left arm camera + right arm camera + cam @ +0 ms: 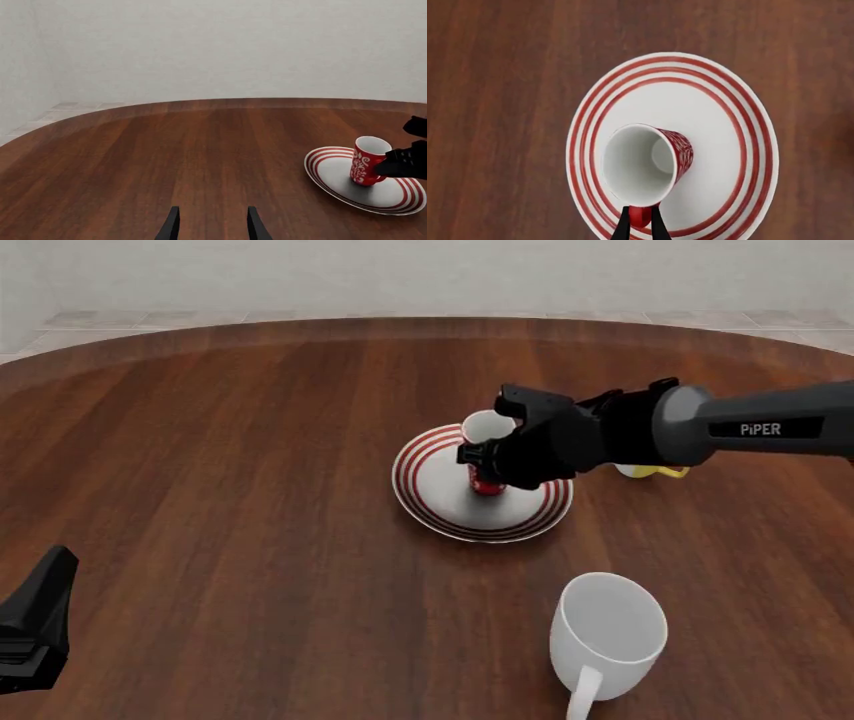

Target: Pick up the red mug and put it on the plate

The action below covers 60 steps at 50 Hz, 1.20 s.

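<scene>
Left gripper (213, 225) is parked low at near-left table edge, fingers spread, nothing held. Red mug (486, 446) is seated upright on plate (430, 498) mid-table, its handle pinched by right gripper (640, 227). White mug (609, 632) is seen near right.

The red mug (647, 162), tall and narrow with a white pattern, a white inside and a red handle, stands upright on the plate (730, 125), its mouth facing up. The plate, round and white with concentric red rings, lies flat on the desk (240, 460)
</scene>
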Each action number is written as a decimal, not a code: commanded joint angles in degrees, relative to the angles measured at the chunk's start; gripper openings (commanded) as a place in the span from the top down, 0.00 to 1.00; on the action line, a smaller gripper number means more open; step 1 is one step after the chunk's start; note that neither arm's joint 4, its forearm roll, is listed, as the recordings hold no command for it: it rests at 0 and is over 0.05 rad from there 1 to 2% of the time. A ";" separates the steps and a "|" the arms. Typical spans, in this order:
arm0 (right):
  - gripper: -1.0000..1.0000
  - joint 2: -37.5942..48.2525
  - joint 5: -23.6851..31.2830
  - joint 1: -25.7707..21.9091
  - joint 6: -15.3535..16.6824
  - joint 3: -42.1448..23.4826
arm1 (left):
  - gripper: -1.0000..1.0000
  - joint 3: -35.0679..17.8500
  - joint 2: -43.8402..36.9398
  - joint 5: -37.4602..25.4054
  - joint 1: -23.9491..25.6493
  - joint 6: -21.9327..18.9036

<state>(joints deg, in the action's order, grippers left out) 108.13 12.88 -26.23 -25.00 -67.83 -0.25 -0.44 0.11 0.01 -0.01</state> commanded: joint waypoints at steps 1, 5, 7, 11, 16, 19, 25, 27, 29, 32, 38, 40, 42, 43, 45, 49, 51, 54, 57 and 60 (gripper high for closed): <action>1.00 0.06 0.06 0.19 -0.41 -0.09 | 0.00 0.00 0.01 0.00 0.00 0.00; 1.00 0.45 0.00 0.20 -0.41 -0.25 | 0.00 0.00 -0.01 0.00 0.00 0.01; 1.00 0.60 -0.15 0.54 -0.21 -0.21 | 0.00 0.00 0.00 0.00 0.00 0.00; 1.00 0.75 -0.21 0.51 -0.35 -0.01 | 0.00 0.00 -0.01 0.00 0.00 0.00; 1.00 0.85 -0.13 0.70 -0.18 -0.22 | 0.00 0.00 0.00 0.00 0.00 0.00; 1.00 0.98 -0.11 0.64 -0.25 -0.19 | 0.00 0.00 -0.01 0.00 0.01 0.00; 1.00 1.04 -0.05 0.42 -0.26 -0.49 | 0.00 0.00 0.00 0.00 -0.01 0.00; 1.00 1.29 0.17 0.32 -0.29 -0.75 | 0.00 0.00 0.00 0.00 0.00 0.01; 1.00 1.01 0.49 0.60 0.95 -1.09 | 0.00 0.00 0.01 0.00 0.00 0.00; 1.00 0.89 0.83 -0.85 0.37 -1.62 | 0.00 0.00 -0.01 0.00 0.00 0.00; 0.00 1.00 1.50 0.19 1.05 -1.69 | 0.00 0.00 0.00 0.00 0.00 -0.01; 0.00 1.22 1.84 -0.21 0.91 -2.02 | 0.00 0.00 0.01 0.00 0.00 0.02; 0.00 0.83 1.66 -0.38 1.13 -2.05 | 0.00 0.00 -0.01 0.00 0.00 0.01; 0.00 1.17 1.92 -0.91 0.86 -2.34 | 0.00 0.00 0.00 0.00 0.00 -0.01; 0.00 1.22 1.86 -0.14 1.16 -2.07 | 0.00 0.00 0.01 0.00 0.00 0.00; 0.00 1.69 2.18 -0.12 1.00 -2.03 | 0.00 0.00 -0.01 0.00 0.00 0.01; 0.00 1.47 2.17 0.05 1.49 -2.02 | 0.00 0.00 0.00 0.00 -0.01 0.00; 0.00 0.98 2.53 -0.08 1.27 -2.02 | 0.00 0.00 0.01 0.00 -0.01 0.01; 0.00 0.52 2.59 0.08 1.75 -1.88 | 0.00 0.00 0.00 0.00 0.01 0.00; 0.00 0.09 2.70 0.04 1.82 -1.60 | 0.00 0.00 0.00 0.00 -0.01 -0.01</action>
<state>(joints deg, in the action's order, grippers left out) 109.03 15.14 -26.37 -23.64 -69.71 -0.25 -0.44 0.11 0.00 -0.01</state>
